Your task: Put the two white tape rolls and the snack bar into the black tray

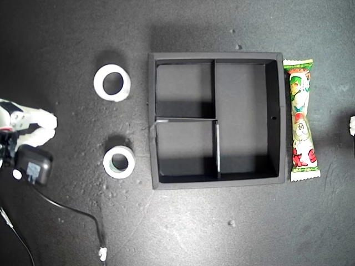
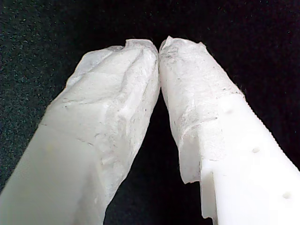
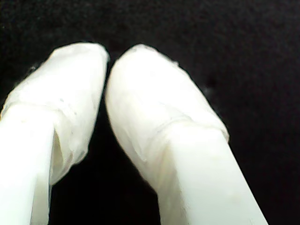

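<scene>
My first tool [image 2: 159,47] has its tips pressed together on nothing; my second tool [image 3: 107,58] is likewise closed and empty; the black tray [image 1: 280,119] sits mid-bench with nothing in it; the larger tape roll [image 1: 112,82] and smaller tape roll [image 1: 119,162] lie off its exterior-view left; the snack bar [image 1: 301,120] lies along its right wall.

The square matte black tray with raised walls [image 1: 279,119] sits flat near the middle of the exterior view; it has two small square compartments and one long compartment, all empty. The larger white ring-shaped tape roll [image 1: 112,82] lies flat, apart from the tray, on the exterior view's left. The smaller white tape roll with a greenish-grey core [image 1: 119,162] lies flat below it. The long snack bar in a shiny green, white and red wrapper [image 1: 300,119] lies just beside the tray's wall on the exterior view's right, parallel to it.
</scene>
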Tool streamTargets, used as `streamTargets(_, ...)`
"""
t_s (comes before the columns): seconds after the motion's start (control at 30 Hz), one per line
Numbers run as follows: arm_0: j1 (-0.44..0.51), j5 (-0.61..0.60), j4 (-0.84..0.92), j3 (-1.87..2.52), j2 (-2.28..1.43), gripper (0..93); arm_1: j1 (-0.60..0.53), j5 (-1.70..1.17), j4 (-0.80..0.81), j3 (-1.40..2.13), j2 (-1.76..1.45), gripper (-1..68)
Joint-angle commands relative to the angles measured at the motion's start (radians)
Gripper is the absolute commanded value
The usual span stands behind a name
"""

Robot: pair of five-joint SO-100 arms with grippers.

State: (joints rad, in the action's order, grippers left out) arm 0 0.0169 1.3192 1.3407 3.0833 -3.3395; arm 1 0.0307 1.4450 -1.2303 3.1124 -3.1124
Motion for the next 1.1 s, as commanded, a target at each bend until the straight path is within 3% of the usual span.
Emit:
streamTargets(0.0,-0.018,0.003,-0.006,0.055,-0.048,0.9,0.009,-0.026,-0.005,0.012,0.0,-0.1)
streamTargets(0.33,-0.078,-0.061,-0.057,0.055,-0.049,0.1,0.012,-0.025,-0.005,0.012,0.0,-0.1)
streamTargets(0.73,-0.051,-0.035,-0.054,0.055,-0.049,0.0,0.014,-0.011,-0.003,0.012,0.0,-0.1)
streamTargets(0.83,-0.025,-0.002,-0.083,0.055,-0.049,0.3,0.028,-0.009,0.066,0.012,0.0,-0.1)
streamTargets(0.93,0.017,-0.064,-0.143,0.037,-0.048,10.9,0.058,-0.008,0.107,0.012,0.0,-0.1)
streamTargets(1.07,0.049,-0.098,-0.232,0.035,-0.048,15.4,0.077,0.187,0.144,0.012,0.0,-0.2)
